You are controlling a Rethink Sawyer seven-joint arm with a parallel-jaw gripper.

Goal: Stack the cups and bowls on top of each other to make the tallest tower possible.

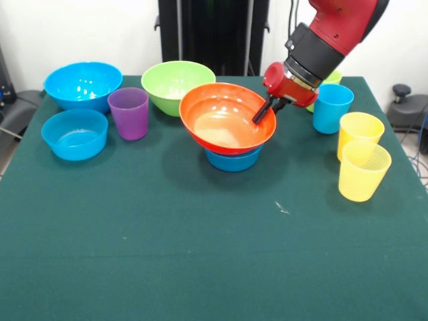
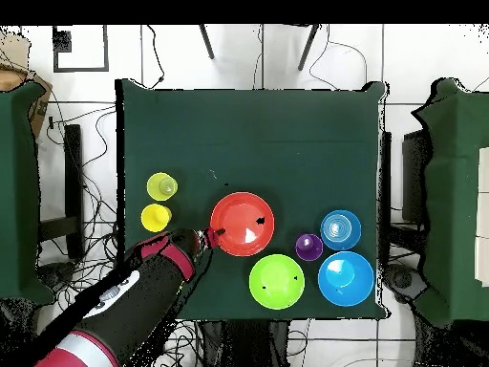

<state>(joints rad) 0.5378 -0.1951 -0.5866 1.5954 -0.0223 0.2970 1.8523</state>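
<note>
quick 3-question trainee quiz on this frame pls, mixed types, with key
1. True or false: the orange bowl sits on a small blue bowl.
2. Where is the purple cup? A) in the orange bowl B) on the table C) in the claw
3. How many yellow cups show in the front view?

Key: 1 true; 2 B; 3 two.

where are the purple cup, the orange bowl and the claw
purple cup (image 1: 128, 114), front view, on its side wall
orange bowl (image 1: 224, 120), front view, on its inner surface
claw (image 1: 262, 114), front view, at the dark tips over the orange bowl's rim
</note>
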